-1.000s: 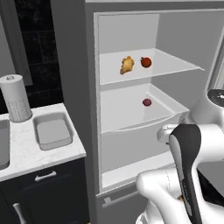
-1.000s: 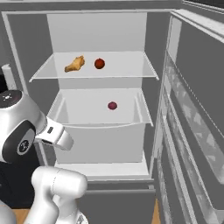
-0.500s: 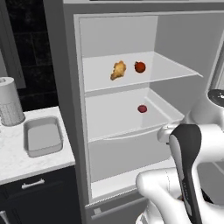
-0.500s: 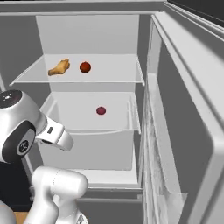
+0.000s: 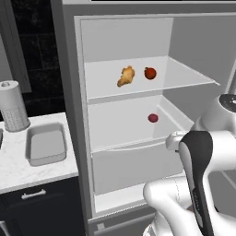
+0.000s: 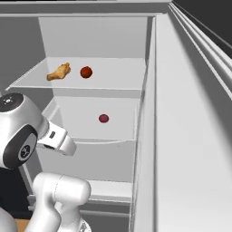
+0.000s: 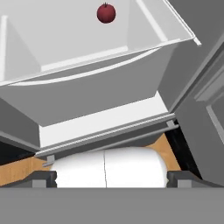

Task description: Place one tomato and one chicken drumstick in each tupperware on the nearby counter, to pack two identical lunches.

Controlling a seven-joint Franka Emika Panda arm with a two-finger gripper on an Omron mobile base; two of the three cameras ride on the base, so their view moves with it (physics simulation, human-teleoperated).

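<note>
1. Gripper (image 7: 107, 181) spread wide and holding nothing, down low in front of the open fridge (image 5: 184, 37).
2. Dark purplish-red fruit (image 7: 106, 12) up ahead in the drawer (image 5: 129, 161) (round, so no long side).
3. Higher up on the shelf (image 5: 184, 78): chicken drumstick (image 5: 125, 76) beside a tomato (image 5: 150, 73).
4. Off to the left on the counter (image 5: 14, 166): one tupperware (image 5: 45, 144), bare inside, near a paper-towel roll (image 5: 13, 106).
5. In the way: nothing.
</note>
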